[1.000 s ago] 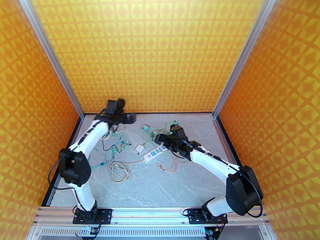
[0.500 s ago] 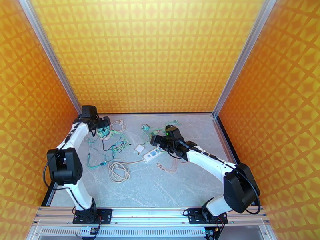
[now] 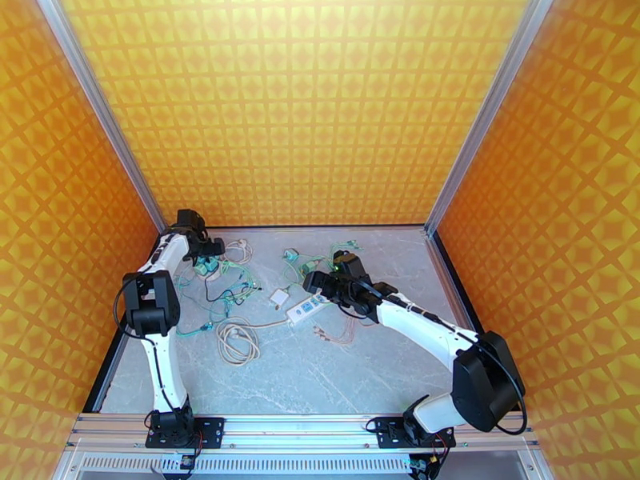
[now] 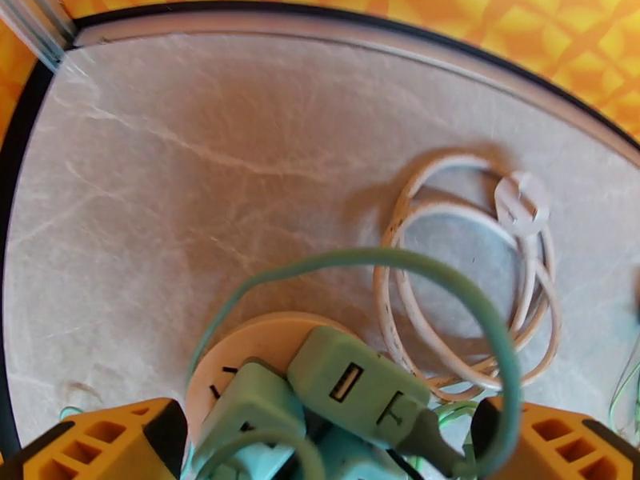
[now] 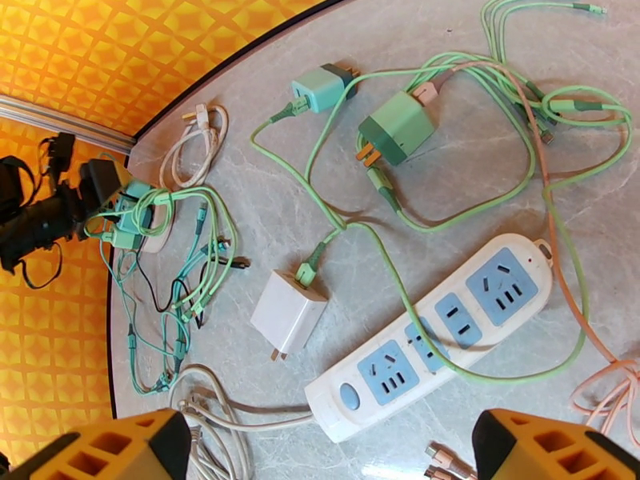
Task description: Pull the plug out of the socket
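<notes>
Plugs (image 4: pixel 352 386) between wide left claw (image 4: pixel 328 450) fingers by table rim (image 4: pixel 5 330), right claw (image 5: pixel 332 454) wide above power strip (image 5: pixel 436 338)

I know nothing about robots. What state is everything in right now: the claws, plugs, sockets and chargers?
Left gripper: open, either side of the green plugs.
Right gripper: open, above the power strip.
Green plugs: look seated in the round socket.
Round socket: occupied.
Power strip: all outlets empty.
White charger: unplugged, lying loose.
Dark green adapter: unplugged, prongs bare.
Pale green adapter: unplugged.
</notes>
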{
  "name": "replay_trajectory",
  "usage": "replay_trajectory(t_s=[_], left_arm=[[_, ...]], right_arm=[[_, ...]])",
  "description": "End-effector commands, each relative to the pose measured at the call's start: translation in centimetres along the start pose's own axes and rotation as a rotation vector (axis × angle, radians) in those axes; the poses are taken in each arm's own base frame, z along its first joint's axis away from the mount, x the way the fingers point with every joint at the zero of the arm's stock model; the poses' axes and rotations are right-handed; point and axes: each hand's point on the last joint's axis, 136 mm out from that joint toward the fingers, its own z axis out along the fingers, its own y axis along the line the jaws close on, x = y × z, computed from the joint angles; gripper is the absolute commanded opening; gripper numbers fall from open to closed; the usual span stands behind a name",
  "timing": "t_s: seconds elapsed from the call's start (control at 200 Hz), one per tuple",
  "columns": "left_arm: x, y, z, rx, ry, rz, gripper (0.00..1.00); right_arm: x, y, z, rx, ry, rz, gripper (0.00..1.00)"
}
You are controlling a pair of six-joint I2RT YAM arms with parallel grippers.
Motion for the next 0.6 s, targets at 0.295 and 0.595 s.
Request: replay_trajectory(t_s=[0.295,0.595], left_arm=[[5.8,-6.1,-0.5,0.174,0.105,0.01,0.94],[8.2,-8.7,-2.3,0.209,0.09,-0.052,0.95]], right_arm=[[0.2,1.0,0.4,-0.036,0.016,-0.019,0.99],[3.7,4.7,3.1,-0.149,0.154,-0.059,0.95]])
